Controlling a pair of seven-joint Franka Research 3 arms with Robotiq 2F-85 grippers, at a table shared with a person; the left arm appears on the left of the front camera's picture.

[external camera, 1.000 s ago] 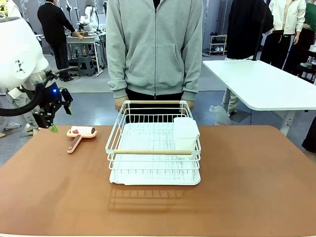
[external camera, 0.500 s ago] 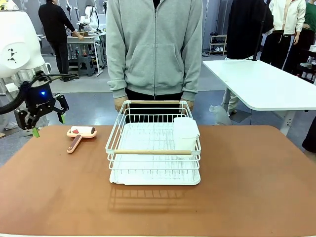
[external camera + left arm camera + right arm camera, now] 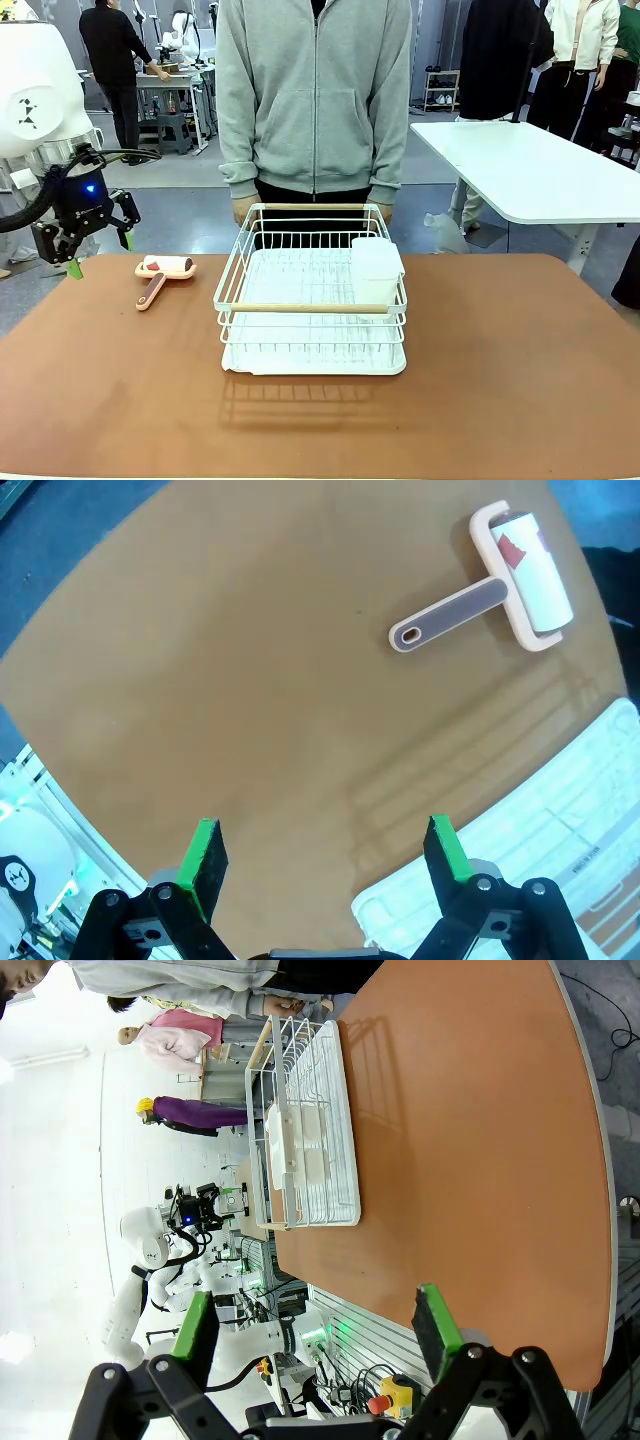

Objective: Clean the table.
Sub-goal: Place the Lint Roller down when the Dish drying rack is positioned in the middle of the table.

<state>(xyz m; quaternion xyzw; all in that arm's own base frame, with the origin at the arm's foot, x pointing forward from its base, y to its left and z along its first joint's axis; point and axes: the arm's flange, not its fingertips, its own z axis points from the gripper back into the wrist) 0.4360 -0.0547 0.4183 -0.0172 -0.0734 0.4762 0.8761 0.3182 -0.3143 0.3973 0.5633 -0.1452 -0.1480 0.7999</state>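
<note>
Fingers of the left gripper spread wide, grasping nothing — hovering off the worktop's far-left corner, left of the lint roller. Right gripper: fingers likewise released, empty, hanging over the worktop's near edge. Lint roller: lying flat just left of the white wire dish rack, handle toward the left gripper — seemingly the cleaning tool, untouched. Person stands behind the rack.

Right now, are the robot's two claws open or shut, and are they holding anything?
Left gripper: open, holding nothing, above the table.
Right gripper: open, holding nothing.
</note>
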